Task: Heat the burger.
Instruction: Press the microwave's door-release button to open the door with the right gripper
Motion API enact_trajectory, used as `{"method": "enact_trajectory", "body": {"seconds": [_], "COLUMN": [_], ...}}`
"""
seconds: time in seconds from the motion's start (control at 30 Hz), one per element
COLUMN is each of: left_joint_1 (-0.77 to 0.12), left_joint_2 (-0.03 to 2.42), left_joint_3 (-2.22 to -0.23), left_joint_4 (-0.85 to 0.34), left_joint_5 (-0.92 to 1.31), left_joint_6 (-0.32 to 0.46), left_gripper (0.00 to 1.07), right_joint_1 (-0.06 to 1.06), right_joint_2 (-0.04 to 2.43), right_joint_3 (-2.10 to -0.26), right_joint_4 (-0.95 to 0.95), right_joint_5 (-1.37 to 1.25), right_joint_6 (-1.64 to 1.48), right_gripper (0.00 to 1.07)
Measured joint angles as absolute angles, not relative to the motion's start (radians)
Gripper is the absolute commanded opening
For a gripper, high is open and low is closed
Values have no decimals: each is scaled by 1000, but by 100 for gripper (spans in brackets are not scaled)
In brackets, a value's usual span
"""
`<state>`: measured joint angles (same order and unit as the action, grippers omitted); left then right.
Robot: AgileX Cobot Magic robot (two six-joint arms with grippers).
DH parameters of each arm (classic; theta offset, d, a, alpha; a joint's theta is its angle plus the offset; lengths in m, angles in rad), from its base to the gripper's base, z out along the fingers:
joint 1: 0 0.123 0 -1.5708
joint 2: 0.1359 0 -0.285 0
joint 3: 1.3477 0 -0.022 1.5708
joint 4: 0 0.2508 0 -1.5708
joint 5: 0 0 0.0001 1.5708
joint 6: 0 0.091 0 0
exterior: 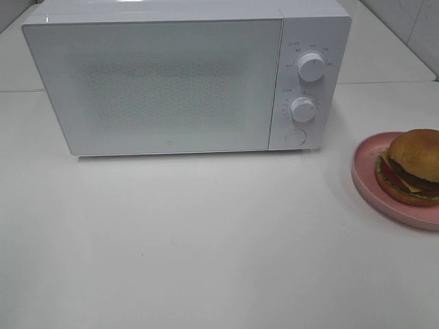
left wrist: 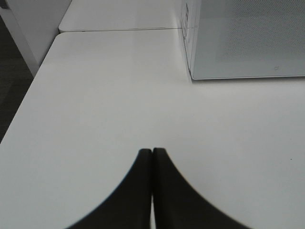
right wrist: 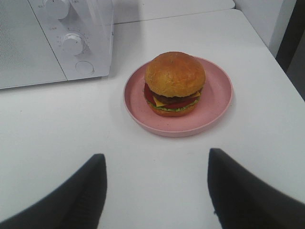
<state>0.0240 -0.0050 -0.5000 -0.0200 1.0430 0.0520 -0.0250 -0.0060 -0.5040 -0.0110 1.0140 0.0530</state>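
White tabletop (exterior: pixel 206 240) is bearing a pink plate (right wrist: pixel 217 107) carrying the burger (right wrist: pixel 175 83); my right gripper (right wrist: pixel 156 157) is gaping wide, left gripper (left wrist: pixel 152 151) pinched together.

Burger (exterior: pixel 415 166) on plate (exterior: pixel 361 168), right of microwave (exterior: pixel 158 82)

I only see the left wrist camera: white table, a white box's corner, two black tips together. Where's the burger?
Observer: The burger sits on a pink plate, right of the microwave.
Operator: Is the other arm holding it?
Observer: No; the right gripper hovers short of the plate, jaws open and empty.
Operator: How is that microwave switched on?
Observer: Its control panel, on its right side, has an upper knob, a lower knob and a round button.
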Motion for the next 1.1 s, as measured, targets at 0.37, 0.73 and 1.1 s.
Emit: {"method": "enact_trajectory", "body": {"seconds": [0.37, 0.73, 1.1], "left_joint_1": [24, 24, 24], "left_joint_2": [-5, -5, -5], "left_joint_3": [-500, -500, -500], "left_joint_4": [-20, -20, -20], "left_joint_5": [1043, 1043, 1043], "left_joint_6": [52, 52, 52], "left_gripper": [0, 0, 0], "right_joint_1": [-25, -25, -25], "right_joint_2": [-6, -6, -6], "right_joint_3": [-504, -504, -504], "right_joint_4": [-11, -11, -11], "right_joint_5": [1014, 1014, 1014], "right_joint_6": [53, 53, 53], "right_gripper": [60, 60, 60]}}
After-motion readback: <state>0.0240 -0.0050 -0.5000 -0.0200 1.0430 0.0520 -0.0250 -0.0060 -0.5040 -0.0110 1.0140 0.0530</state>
